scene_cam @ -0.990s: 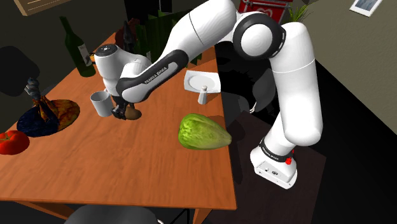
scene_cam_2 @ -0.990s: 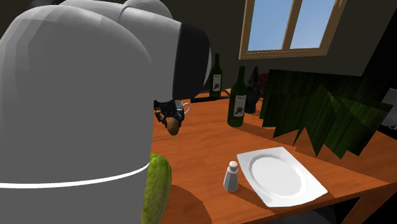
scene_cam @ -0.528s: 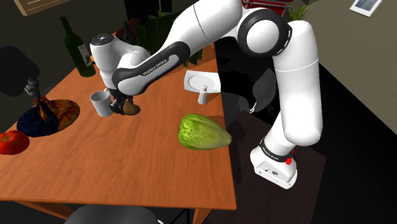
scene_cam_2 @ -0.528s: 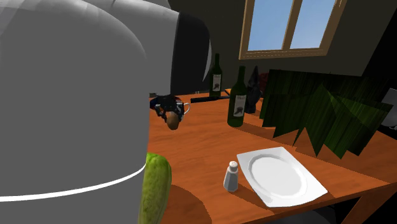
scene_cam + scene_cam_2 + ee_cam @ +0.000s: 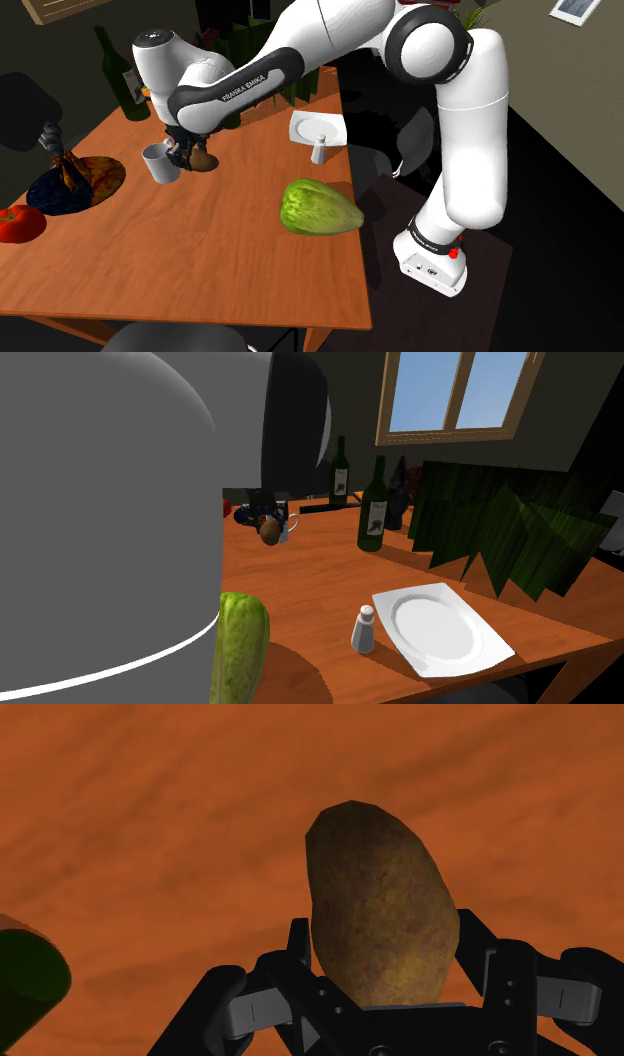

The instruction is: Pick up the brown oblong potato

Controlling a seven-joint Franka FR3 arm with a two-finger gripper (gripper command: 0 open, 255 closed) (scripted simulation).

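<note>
We see the gripper [image 5: 186, 154] closed on the potato [image 5: 204, 162]. In the wrist view its two black fingers [image 5: 472, 944] press against either flank of the brown, speckled, oblong potato [image 5: 380, 914], which stands out lengthwise past the fingertips, narrower end away from the hand. The jaws are parted only by the potato's width and hold nothing else. Beyond the potato lies the orange-brown wood of the table [image 5: 150, 804]. Off to one side of the jaws sits a dark green rounded thing [image 5: 25, 979] that we cannot name.

In the shoulder view the jaws point down over the table [image 5: 200, 260]. A white mug [image 5: 158, 162] stands just beside them, on the side away from the stand. A green lettuce [image 5: 320, 207] lies well apart from the jaws, toward the stand. A white square plate [image 5: 318, 127] and a salt shaker [image 5: 319, 152] also sit well apart on that side. Past the mug, farther from the jaws, we find a dark dish [image 5: 75, 182] and a red tomato [image 5: 20, 223].

In the second exterior view the gripper [image 5: 260, 518] carries the potato [image 5: 269, 532] slung beneath it, with the mug [image 5: 288, 524] close behind. A labelled bottle [image 5: 373, 507] and a second bottle [image 5: 340, 470] stand upright beyond the jaws, apart from them.
</note>
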